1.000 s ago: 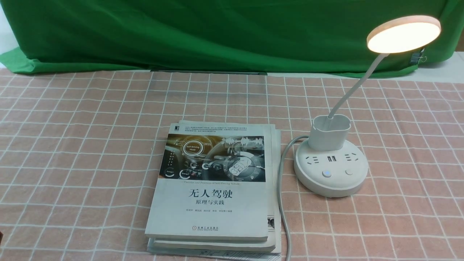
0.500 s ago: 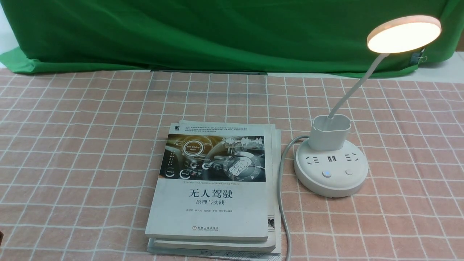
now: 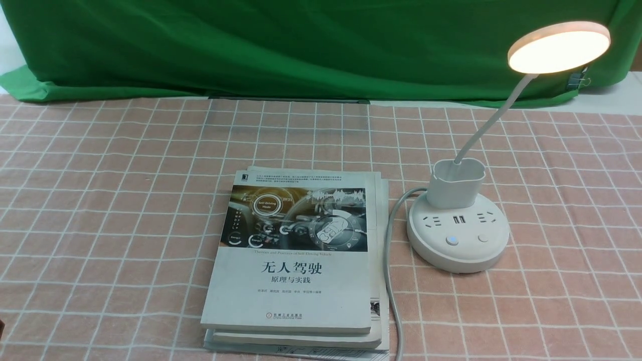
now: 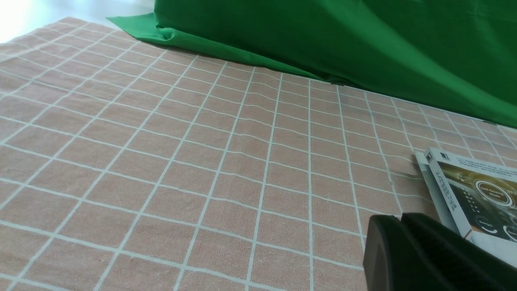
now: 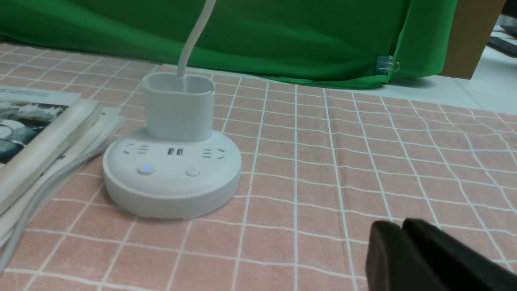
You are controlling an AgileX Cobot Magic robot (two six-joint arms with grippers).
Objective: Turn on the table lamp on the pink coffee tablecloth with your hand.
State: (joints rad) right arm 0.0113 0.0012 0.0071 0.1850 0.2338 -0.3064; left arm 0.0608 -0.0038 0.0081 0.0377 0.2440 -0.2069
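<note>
The table lamp (image 3: 458, 228) stands on the right half of the pink coffee tablecloth (image 3: 110, 200), just right of a stack of books (image 3: 296, 260), with its power cord (image 3: 388, 281) running along the gap between them toward the near edge. The disc head (image 3: 558, 46) glows warm white and the left button (image 3: 452, 240) shows a blue light, so the lamp appears to be lit; the right button (image 3: 483, 238) is dark. Neither arm appears in the front view. The right gripper (image 5: 402, 242) sits low over the cloth, near and to the right of the lamp base (image 5: 171, 178), well apart from it; its two dark fingers are slightly apart, holding nothing. The left gripper (image 4: 402, 238) hovers on the near side, to the left of the books, fingers closed and likewise empty. Judged from this state, the step in hand is to confirm the result and hold clear. If a further press is required, approach the button from above with one fingertip, press straight down briefly, and avoid the cup-shaped holder (image 3: 456, 183) and the cord so the base does not slide.
</note>
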